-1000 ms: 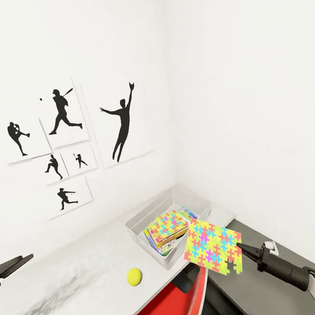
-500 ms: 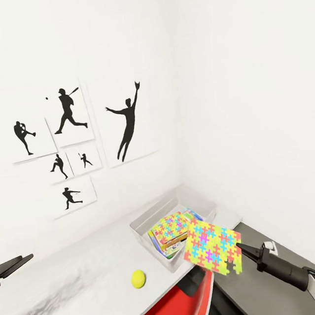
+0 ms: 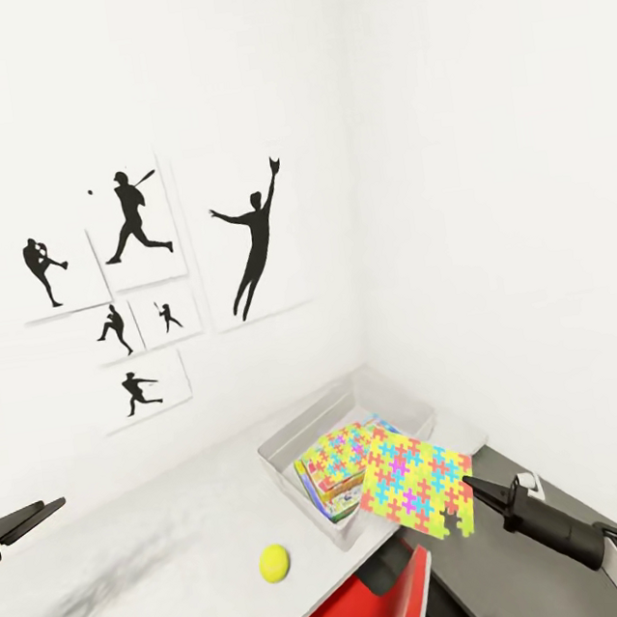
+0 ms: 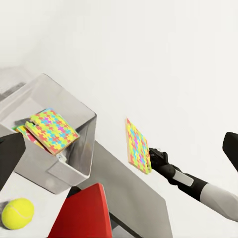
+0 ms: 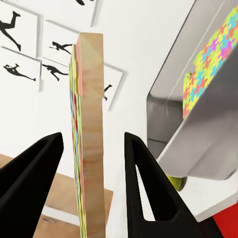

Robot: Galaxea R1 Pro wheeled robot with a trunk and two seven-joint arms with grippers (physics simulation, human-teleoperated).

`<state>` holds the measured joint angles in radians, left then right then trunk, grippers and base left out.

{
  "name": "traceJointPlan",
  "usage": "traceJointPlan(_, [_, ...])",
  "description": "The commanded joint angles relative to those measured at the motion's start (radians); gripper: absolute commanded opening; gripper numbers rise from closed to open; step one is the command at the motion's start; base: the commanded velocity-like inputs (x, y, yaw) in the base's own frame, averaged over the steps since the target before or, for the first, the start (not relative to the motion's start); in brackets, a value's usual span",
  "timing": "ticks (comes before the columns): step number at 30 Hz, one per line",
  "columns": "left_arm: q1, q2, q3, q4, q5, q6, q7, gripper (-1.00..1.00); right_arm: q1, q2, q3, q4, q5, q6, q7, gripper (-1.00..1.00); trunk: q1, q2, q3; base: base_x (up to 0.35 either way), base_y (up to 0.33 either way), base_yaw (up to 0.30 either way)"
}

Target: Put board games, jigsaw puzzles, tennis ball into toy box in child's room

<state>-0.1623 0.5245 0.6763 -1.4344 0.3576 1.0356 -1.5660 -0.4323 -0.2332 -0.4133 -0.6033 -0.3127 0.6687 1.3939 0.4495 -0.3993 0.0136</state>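
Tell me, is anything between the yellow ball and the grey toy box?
No. In the head view, just bare table top lies between the tennis ball and the toy box; the left wrist view shows the same.

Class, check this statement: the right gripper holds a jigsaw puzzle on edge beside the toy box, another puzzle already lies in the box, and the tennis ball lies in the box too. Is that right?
Not quite: the tennis ball is outside, on the table in front of the toy box, as the head view shows. The rest stands: the right gripper holds a jigsaw puzzle on edge beside the box, and another puzzle lies inside.
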Motion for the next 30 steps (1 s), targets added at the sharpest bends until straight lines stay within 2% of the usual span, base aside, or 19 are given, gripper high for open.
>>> traceJointPlan(1, [0.0,0.0,0.0,0.0,-0.002,0.011,-0.005,1.0,0.0,0.0,-0.001,0.0,-0.002,0.009,0.002,-1.0,0.0,-0.001,0.0,0.048,0.0,0.0])
traceJointPlan(18, [0.0,0.001,0.0,0.0,-0.002,0.011,-0.005,1.0,0.0,0.0,-0.001,0.0,-0.002,0.008,0.002,-1.0,0.0,-0.001,0.0,0.039,0.056,0.0])
traceJointPlan(25, [0.0,0.002,0.001,0.0,-0.002,0.011,-0.005,1.0,0.0,0.009,0.005,-0.068,0.005,0.021,-0.01,-1.0,0.0,-0.001,0.0,0.0,0.0,0.0])
traceJointPlan(27, [0.0,0.002,0.001,0.0,-0.002,0.011,-0.005,1.0,-0.004,0.013,0.007,-0.106,0.01,0.063,-0.023,-1.0,0.0,-0.001,0.0,0.0,0.0,0.0])
traceJointPlan(30, [0.0,0.002,0.001,0.0,-0.002,0.011,-0.005,1.0,-0.032,0.015,0.008,-0.18,0.013,0.198,-0.091,-1.0,0.0,-0.001,0.0,0.0,0.0,0.0])
